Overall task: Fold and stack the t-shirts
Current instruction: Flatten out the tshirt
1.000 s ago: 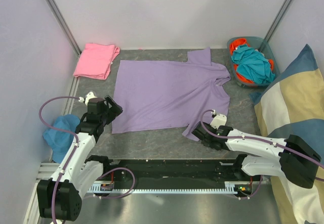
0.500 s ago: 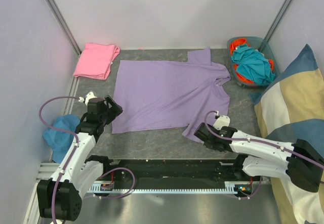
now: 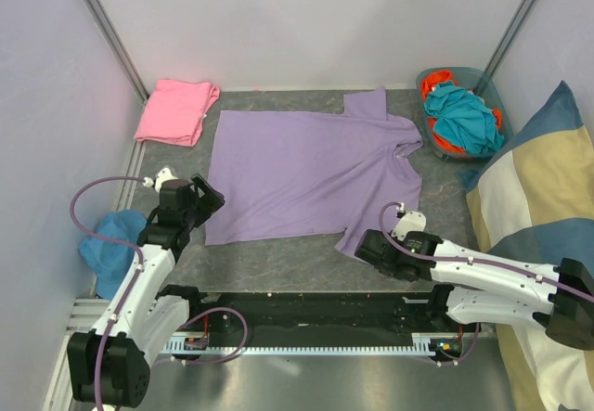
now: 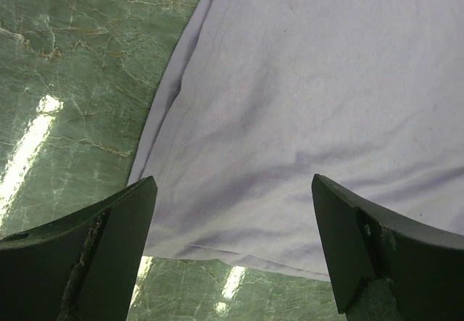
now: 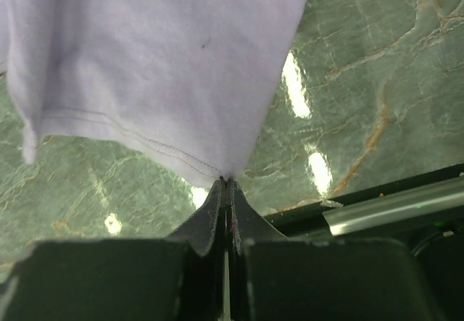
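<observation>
The table top (image 3: 278, 261) looks like grey-green stone with pale veins, and bright spots of light (image 5: 293, 82) shine on it. Plain pale walls (image 3: 306, 21) stand around it, with a thin metal post (image 3: 107, 31) in each far corner. A big blue, cream and tan cushion (image 3: 534, 184) leans at the right side.

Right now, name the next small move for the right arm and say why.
Probably draw the sleeve outward toward the front edge to straighten the lavender t-shirt, then let go. The tool is shut on the sleeve's hem corner, and the shirt lies spread flat, unfolded.
</observation>
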`<move>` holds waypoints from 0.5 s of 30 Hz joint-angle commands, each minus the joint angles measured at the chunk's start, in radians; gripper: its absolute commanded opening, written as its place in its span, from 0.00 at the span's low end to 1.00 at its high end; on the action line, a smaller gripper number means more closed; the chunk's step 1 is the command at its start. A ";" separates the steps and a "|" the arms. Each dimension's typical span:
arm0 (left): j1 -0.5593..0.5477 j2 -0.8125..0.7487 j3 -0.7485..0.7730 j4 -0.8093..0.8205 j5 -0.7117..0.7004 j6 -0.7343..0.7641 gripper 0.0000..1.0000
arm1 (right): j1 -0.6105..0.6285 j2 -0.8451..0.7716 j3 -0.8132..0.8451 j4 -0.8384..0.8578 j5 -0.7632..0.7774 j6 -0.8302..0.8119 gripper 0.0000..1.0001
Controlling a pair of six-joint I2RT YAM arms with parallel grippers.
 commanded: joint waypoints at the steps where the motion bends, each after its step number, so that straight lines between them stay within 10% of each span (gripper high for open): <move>1: -0.004 -0.022 -0.007 0.029 -0.023 0.020 0.96 | 0.043 -0.010 0.063 -0.109 0.048 0.074 0.00; 6: -0.004 -0.017 -0.008 0.031 -0.028 0.012 0.96 | 0.090 -0.015 0.099 -0.183 0.067 0.120 0.00; 10: -0.004 0.000 -0.002 0.049 -0.048 0.011 0.96 | 0.122 -0.022 0.145 -0.249 0.106 0.166 0.42; 15: -0.004 0.072 0.059 0.094 -0.065 0.006 0.96 | 0.146 -0.042 0.235 -0.376 0.209 0.205 0.61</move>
